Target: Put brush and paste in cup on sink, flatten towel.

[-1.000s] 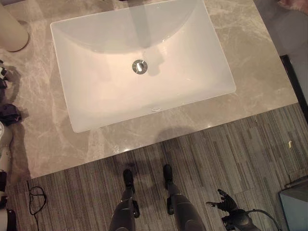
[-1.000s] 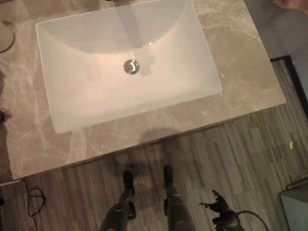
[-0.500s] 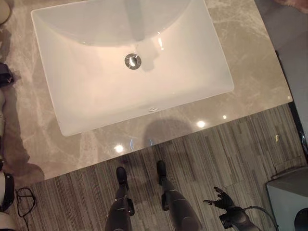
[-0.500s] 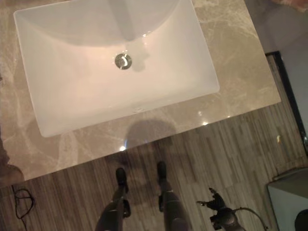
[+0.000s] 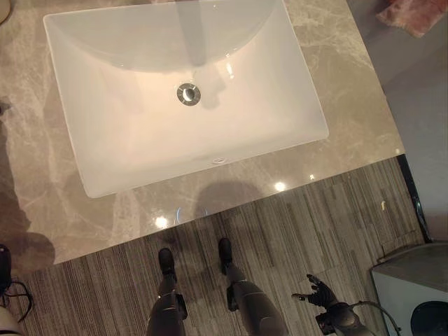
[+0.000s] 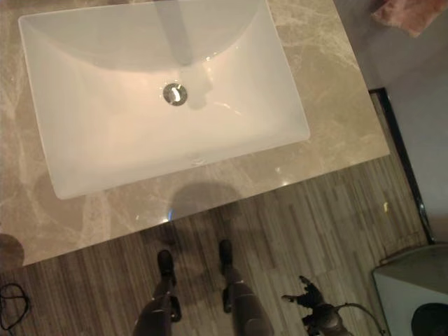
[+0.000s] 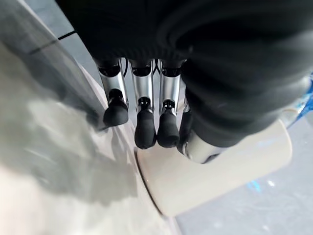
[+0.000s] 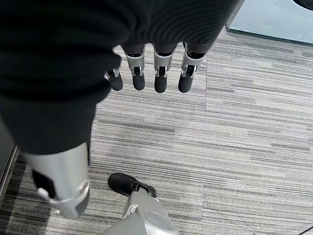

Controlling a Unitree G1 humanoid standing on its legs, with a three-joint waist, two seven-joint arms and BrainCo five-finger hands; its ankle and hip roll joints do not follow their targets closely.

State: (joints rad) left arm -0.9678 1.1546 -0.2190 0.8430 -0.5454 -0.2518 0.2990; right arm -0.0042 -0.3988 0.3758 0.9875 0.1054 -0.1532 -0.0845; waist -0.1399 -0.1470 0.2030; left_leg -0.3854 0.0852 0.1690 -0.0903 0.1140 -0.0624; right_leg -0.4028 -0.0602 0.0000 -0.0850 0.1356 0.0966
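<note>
Two hands are visible, neither holding anything. Right hand [image 5: 316,292] hangs low over the striped floor [image 5: 336,217], well apart from the counter, fingers [image 8: 161,81] straight and relaxed. Left hand [image 7: 146,122] hovers above the marble counter [image 5: 42,203], fingers nearly closed, just beside a cream cup [image 7: 220,171]; contact with the cup cannot be confirmed. White sink [image 5: 182,91] is set in the counter, its drain [image 5: 188,94] near the middle. A pink cloth, possibly the towel [image 5: 413,14], lies past the counter's far right corner.
</note>
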